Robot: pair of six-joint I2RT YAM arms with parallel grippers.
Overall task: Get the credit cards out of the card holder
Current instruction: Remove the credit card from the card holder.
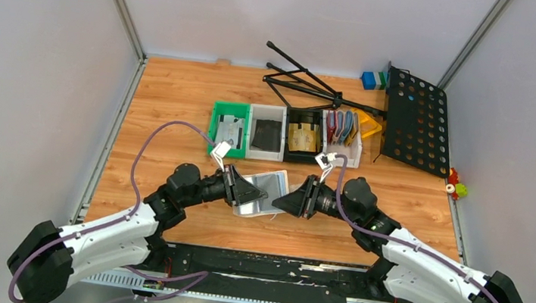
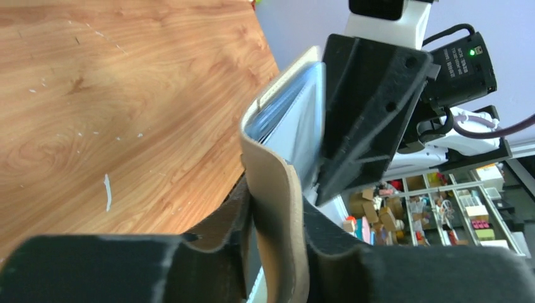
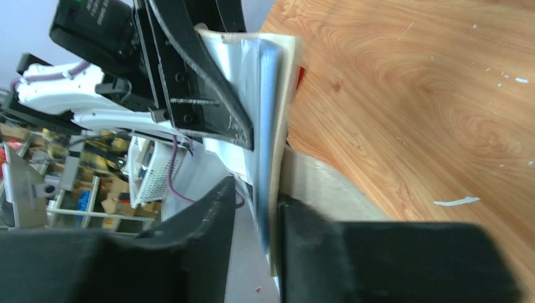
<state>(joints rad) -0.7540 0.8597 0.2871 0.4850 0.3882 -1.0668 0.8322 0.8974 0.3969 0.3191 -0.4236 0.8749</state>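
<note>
- The left gripper (image 2: 272, 218) is clamped on the holder (image 1: 270, 187). Its own camera shows a tan flap of the cover pinched between the two dark fingers (image 2: 208, 252).
- The right gripper (image 3: 258, 211) is slightly open around the holder's edge. Its fingers (image 3: 208, 240) stand either side of the stacked edge, with a gap between the left-hand finger and the holder.
- The holder sits between the two grippers over the near middle of the table (image 1: 180, 96), just in front of the row of bins (image 1: 263, 149). I cannot tell whether it touches the wood.
- The holder's outside is tan and its inside is pale grey-blue with a glossy, clear-looking face. Thin layers show along one edge.
- In the left wrist view the right gripper's black finger lies flat against the holder's pale inner face. In the right wrist view the left gripper's finger lies over that face in the same way.
- No cards can be made out as separate things, either in the pockets or on the table.
- The row has a green bin (image 1: 217, 119), a white one, a black one and another white one holding upright wallets (image 1: 342, 126).
- A black perforated stand (image 1: 417, 119) lies at the far right, its folded legs (image 1: 303, 79) reaching left behind the bins.
</note>
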